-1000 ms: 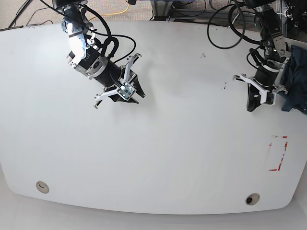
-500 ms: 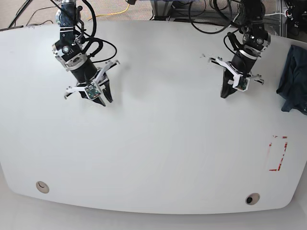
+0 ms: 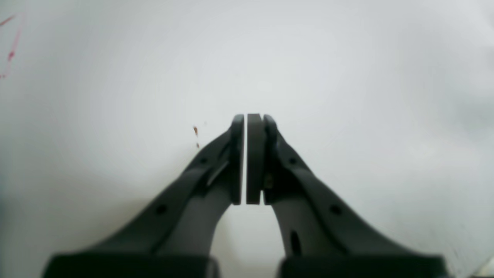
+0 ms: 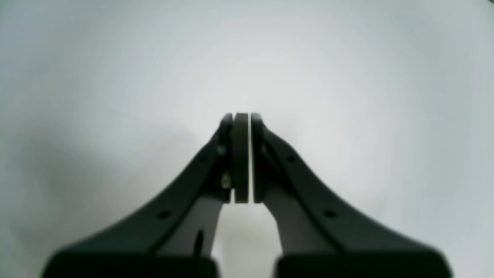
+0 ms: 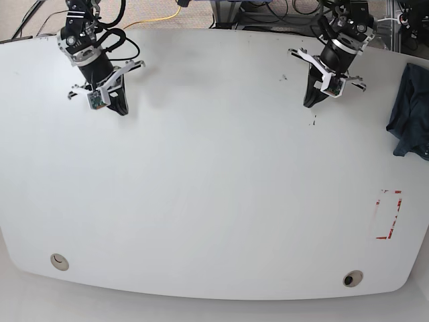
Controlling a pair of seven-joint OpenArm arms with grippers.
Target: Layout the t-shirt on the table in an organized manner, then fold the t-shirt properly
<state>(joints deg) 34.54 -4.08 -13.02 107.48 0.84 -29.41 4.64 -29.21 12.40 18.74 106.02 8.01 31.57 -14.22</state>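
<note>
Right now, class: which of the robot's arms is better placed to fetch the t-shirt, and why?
The left gripper. It hangs nearer the t-shirt, crumpled at the table edge on that side; the right gripper is across the table. Both are shut, empty.

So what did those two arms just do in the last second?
Both pulled back toward the far edge of the table. The left tool came away from the t-shirt empty; the right tool closed on nothing. The t-shirt stayed bunched at the table's edge.

No text, label, brand or number can be read anywhere; the table bears only a red dashed rectangle mark (near right, wordless).
</note>
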